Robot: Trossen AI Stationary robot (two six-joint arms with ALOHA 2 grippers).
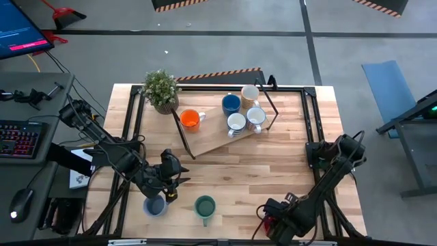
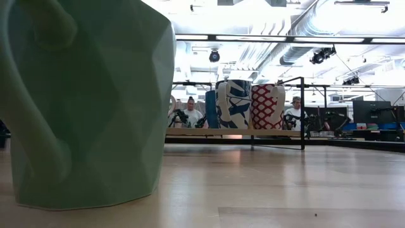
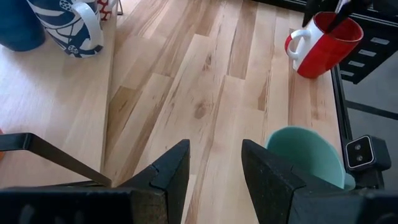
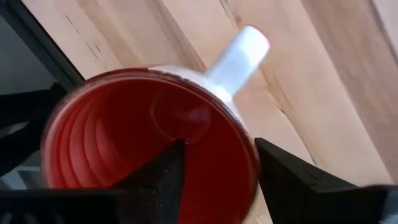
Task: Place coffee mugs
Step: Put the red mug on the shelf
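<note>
A red mug point(image 4: 143, 130) with a white handle point(image 4: 239, 53) stands upright at the table's near right. My right gripper point(image 4: 214, 168) is open above it, pointing down, one finger over the inside and one outside the rim; it is also seen at the mug point(image 1: 272, 219). My left gripper point(image 1: 181, 180) hangs open with nothing between its fingers point(image 3: 214, 168), above the table near the left. A grey-blue mug point(image 1: 155, 206) and a green mug point(image 1: 205, 205) stand on the table near the front edge. Orange point(image 1: 191, 119), blue point(image 1: 231, 104), cream point(image 1: 250, 93) and two white mugs point(image 1: 236, 123) stand on a wooden board point(image 1: 212, 140). My right gripper straddles the red mug's wall point(image 4: 249, 152) beside the handle, coming from above with the fingers pointing down. One finger point(image 4: 168, 171) is over the inside and the other point(image 4: 283, 177) outside. Whether either finger touches the wall I cannot tell. The mug stands on the table.
A potted green plant point(image 1: 162, 89) stands at the far left corner. A black metal frame point(image 1: 273, 102) rims the wooden board at the back. Bare wood lies in the table's middle point(image 1: 246, 171). People sit in the room beyond point(image 2: 190, 114).
</note>
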